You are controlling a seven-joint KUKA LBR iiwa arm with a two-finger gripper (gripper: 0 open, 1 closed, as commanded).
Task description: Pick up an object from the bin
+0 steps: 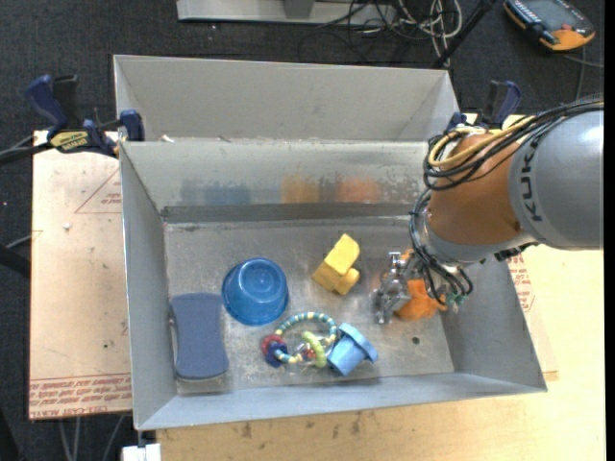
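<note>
My gripper (388,303) is low in the bin's right part, its metal fingers pointing down to the floor. An orange object (419,302) lies right beside the fingers, partly hidden by the wrist. A yellow block (337,265) sits a little to the left of the gripper. Whether anything is between the fingers cannot be made out.
A blue cup (256,291) stands left of centre. A multicoloured ring toy (303,344) with a light blue piece (348,351) lies near the front wall. A blue-grey sponge-like pad (199,338) rests at the front left. The arm with its orange cover and cables overhangs the right wall.
</note>
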